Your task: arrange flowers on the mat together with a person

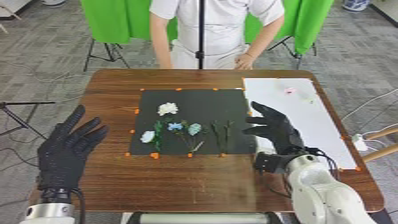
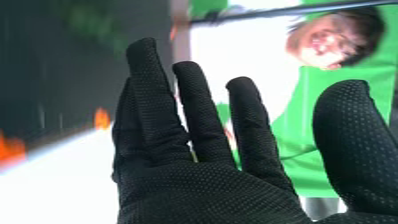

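While the arrangement looks partly laid out, the next job seems to be bringing over what lies on the white sheet. From where I stand, a white bloom and a second white flower lie on the black mat, with a blue flower and a pale blue-green one between them and two bare green stems. A pink flower sits near the far end of the white sheet.

The right hand, over the border between mat and sheet, is empty, fingers extended and thumb apart. The left hand is empty too, loosely spread at the left of the table.

I'd say the right hand must reach forward, pinch that pink bloom lightly and set it above the bare stems without brushing its neighbours.
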### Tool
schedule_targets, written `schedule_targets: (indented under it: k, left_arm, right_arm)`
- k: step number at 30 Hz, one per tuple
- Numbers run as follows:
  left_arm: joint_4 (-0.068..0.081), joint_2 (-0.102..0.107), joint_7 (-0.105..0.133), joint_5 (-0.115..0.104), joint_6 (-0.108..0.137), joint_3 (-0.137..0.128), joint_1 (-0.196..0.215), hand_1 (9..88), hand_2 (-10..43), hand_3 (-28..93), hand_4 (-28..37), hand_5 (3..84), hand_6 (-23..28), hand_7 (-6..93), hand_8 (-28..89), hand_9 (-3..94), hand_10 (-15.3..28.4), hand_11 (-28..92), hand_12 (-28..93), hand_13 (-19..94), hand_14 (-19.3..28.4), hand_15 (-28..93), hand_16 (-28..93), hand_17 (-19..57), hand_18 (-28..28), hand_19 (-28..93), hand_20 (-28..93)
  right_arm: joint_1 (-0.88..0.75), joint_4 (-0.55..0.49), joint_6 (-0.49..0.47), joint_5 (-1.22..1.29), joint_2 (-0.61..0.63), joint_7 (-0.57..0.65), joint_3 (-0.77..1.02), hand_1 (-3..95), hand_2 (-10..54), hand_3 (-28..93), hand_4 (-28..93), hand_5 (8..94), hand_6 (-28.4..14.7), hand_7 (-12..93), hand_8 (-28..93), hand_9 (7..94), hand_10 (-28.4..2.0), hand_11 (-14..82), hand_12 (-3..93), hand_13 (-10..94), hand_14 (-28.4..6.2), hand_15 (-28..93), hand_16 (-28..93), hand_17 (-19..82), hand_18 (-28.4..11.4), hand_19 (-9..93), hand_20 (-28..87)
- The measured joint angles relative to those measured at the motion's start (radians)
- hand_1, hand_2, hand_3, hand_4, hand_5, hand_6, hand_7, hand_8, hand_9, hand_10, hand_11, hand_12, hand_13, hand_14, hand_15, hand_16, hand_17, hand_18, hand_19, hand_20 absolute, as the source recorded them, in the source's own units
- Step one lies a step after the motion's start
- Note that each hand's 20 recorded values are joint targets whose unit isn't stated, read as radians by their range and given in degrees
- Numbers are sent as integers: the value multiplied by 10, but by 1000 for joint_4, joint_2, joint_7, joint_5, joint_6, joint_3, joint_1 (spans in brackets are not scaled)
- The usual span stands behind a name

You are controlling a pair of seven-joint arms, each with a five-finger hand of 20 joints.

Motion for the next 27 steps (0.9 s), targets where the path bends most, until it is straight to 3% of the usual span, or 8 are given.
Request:
schedule_targets:
  k: [5, 14, 20, 27]
  left_arm:
    - [-2, 10, 7, -4, 9, 6, 0, 200, 84, 753, -283, 328, 86, 62, -76, 361, 212, 211, 104, 299, 284, 488, -97, -32, 273, 647, 133]
    - [-6, 23, 14, -9, 21, 15, -1, 202, 86, 753, -283, 329, 87, 64, -76, 361, 213, 214, 104, 298, 284, 491, -99, -32, 273, 649, 134]
    - [-7, 30, 19, -12, 25, 25, -2, 202, 87, 753, -283, 329, 88, 64, -76, 361, 213, 216, 104, 299, 284, 492, -99, -32, 273, 649, 135]
    - [-11, 33, 20, -15, 28, 27, -2, 203, 89, 753, -283, 330, 89, 64, -76, 362, 214, 216, 103, 299, 284, 492, -100, -31, 273, 649, 135]
  right_arm:
    - [111, 50, 75, -291, 106, 213, -92, 223, 35, 814, -282, 368, 3, 136, -130, 523, -181, 168, 122, 540, -175, 447, 108, 101, -192, 564, 158]
    - [371, 248, 64, -684, 227, 560, -275, 244, 13, 818, -282, 346, 11, 138, -131, 553, -182, 180, 120, 583, -160, 460, 95, 124, -195, 603, 137]
    - [477, 377, 21, -955, 265, 628, -332, 250, 2, 822, -282, 332, 16, 136, -131, 560, -182, 179, 118, 593, -159, 455, 95, 131, -197, 618, 120]
    - [622, 480, -139, -977, 303, 659, -409, 244, -7, 834, -282, 308, 23, 135, -128, 552, -183, 179, 119, 593, -159, 460, 97, 129, -198, 634, 99]
